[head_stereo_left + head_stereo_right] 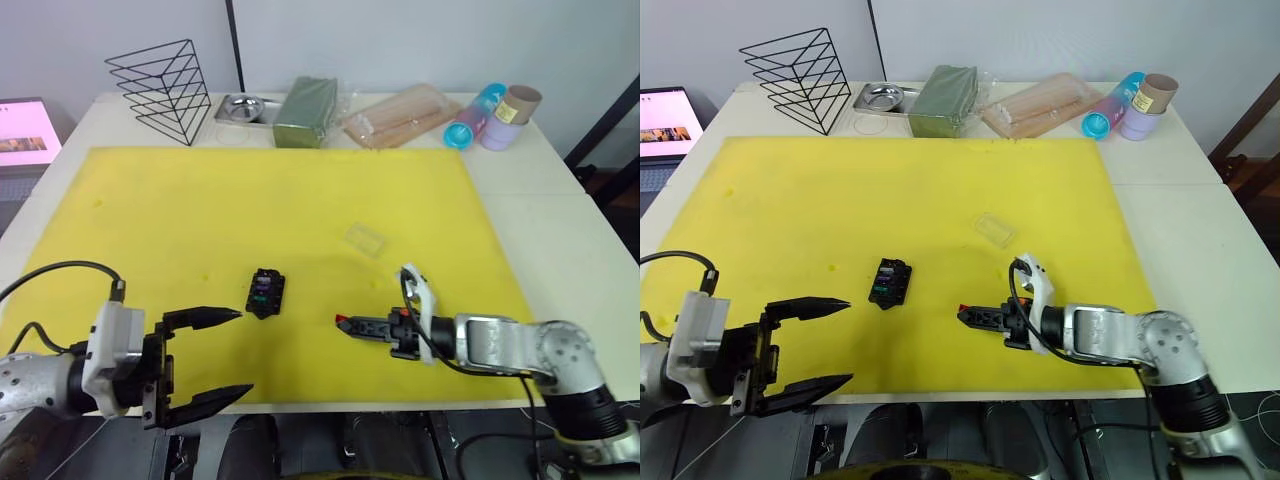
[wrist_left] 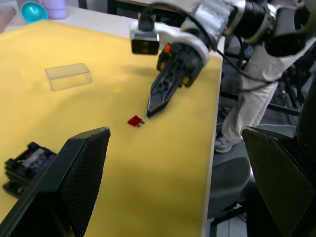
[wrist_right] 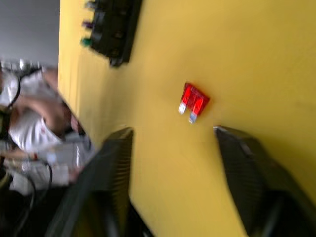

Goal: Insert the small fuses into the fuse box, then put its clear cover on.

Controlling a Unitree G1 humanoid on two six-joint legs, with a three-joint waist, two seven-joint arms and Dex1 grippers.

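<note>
We see a yellow mat (image 1: pixel 300 200) spread over the white counter (image 1: pixel 560 220). Near the lower middle of the left eye frame sits the black fuse box (image 1: pixel 265 292), with a purple and a green fuse already standing in its slots. The clear cover (image 1: pixel 366 239) lies on the mat right of centre, well apart from the box.

The red fuse (image 3: pixel 193 101) lies flat on the mat, its two metal blades pointing toward our right hand (image 1: pixel 345 322). That hand reaches in low from the lower right of the left eye frame. In the right wrist view its two black fingers (image 3: pixel 113 163) stand apart on either side of the fuse, just short of it, holding nothing. In the left wrist view the fingertips sit right beside the fuse.

Our left hand (image 1: pixel 225 355) hangs at the lower left of the left eye frame, its fingers spread wide and empty, near the fuse box but not touching it.

Along the top edge of the counter we see a black wire rack (image 1: pixel 162 88), a small metal tray (image 1: pixel 242 108), a dark green block (image 1: pixel 306 112), a packet of wooden sticks (image 1: pixel 400 116) and some coloured cups (image 1: pixel 495 115). A laptop (image 1: pixel 25 135) sits at the far left edge.
</note>
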